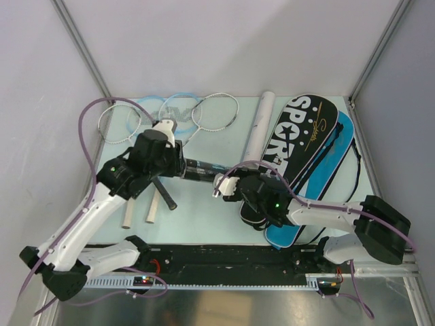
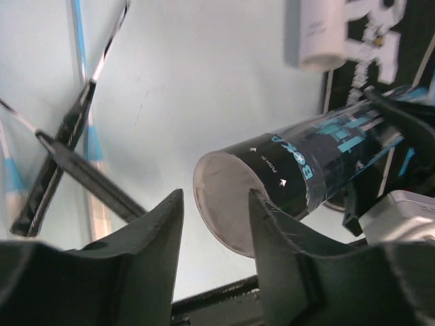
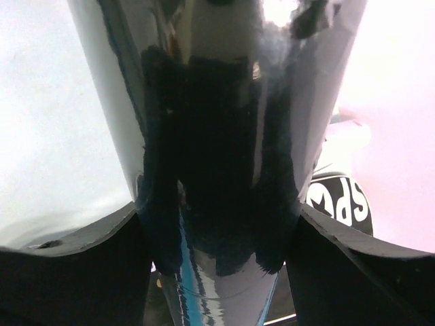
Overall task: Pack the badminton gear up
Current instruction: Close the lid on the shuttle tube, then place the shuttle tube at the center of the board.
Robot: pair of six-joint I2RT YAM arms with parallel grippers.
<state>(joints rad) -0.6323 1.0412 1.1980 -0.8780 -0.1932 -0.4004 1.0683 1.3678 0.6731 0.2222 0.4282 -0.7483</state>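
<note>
One black tube (image 1: 199,170), contents unseen, is pinched by right gripper (image 3: 217,231); left gripper (image 2: 216,212) spread at its end.

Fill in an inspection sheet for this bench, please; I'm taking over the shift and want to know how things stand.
Surface: pale table, no spills seen.
Job's things: rackets lie crossed at the far left. A white tube lies beside the bags, black over blue, on the right. A black tube is held between the arms. No shuttlecocks seen.
Clutter: nothing seen.
Grippers: left gripper is open, with the black tube's open end just ahead of it. Right gripper is shut on the black tube.
Cables: purple cables loop off both arms.
Surroundings: white walls and metal frame posts.
</note>
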